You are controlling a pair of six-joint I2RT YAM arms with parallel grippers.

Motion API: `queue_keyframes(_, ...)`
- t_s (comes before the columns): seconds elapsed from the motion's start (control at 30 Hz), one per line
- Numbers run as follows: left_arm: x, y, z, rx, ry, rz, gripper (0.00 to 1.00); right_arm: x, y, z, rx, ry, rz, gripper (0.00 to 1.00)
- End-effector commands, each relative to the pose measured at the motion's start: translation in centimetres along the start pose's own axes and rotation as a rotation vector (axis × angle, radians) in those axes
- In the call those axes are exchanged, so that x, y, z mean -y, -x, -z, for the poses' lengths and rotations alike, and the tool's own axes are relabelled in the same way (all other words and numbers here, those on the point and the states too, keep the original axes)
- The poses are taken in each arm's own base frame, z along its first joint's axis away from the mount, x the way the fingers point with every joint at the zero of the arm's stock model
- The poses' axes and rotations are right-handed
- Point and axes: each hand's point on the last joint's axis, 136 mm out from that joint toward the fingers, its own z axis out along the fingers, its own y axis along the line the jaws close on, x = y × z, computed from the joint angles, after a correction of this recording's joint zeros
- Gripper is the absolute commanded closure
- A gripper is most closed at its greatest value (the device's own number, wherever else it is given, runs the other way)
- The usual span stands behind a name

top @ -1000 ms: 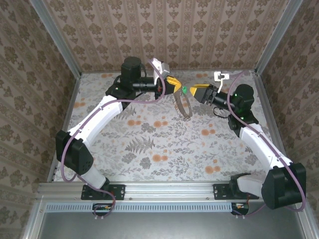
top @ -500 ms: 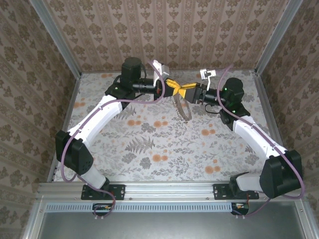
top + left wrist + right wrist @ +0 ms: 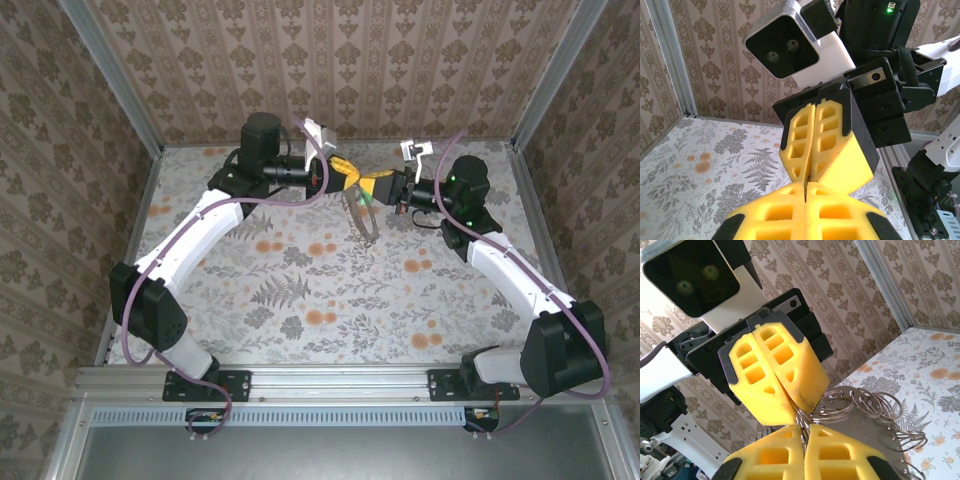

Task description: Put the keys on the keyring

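Keyring (image 3: 364,217) (dangling) just beneath meeting fingers (image 3: 771,375).

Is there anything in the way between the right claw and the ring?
Nothing visible is in the way. The right gripper meets the left gripper tip to tip, both shut on the keyring, whose wire loops hang beside their tips.

We look down from above and behind the arms (image 3: 195,235) onto the whole table (image 3: 300,300), with the wallpapered back wall (image 3: 330,70) at the top of frame. Our left wrist camera sits close behind its own yellow fingers (image 3: 790,215), facing the right gripper (image 3: 808,170) head-on; our right wrist camera faces the left gripper (image 3: 792,407) likewise. All three views share that fingertip meeting, upper centre overhead.
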Motion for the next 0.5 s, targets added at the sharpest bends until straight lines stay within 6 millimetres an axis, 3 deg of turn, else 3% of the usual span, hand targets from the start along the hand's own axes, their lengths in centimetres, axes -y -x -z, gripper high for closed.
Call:
queue_keyframes(0.0,1.1,3.5,0.5,0.056,-0.004,-0.073,0.84,-0.9,0.8,0.0,0.034,0.016,0.047,1.0)
queue_keyframes(0.17,-0.2,4.4,1.4,0.089,0.107,-0.044,0.44,-0.3,1.6,0.0,0.076,-0.012,0.066,1.0)
queue_keyframes(0.2,-0.6,4.6,1.7,0.102,0.133,-0.034,0.41,-0.4,1.8,0.0,0.081,-0.009,0.069,1.0)
queue_keyframes(0.33,-2.1,4.8,3.2,0.15,0.223,0.06,0.36,-0.1,2.2,-0.1,0.095,-0.009,0.067,1.0)
queue_keyframes(0.47,-2.4,3.5,3.5,0.165,0.205,0.151,0.41,0.0,2.4,-0.3,0.1,0.0,0.059,1.0)
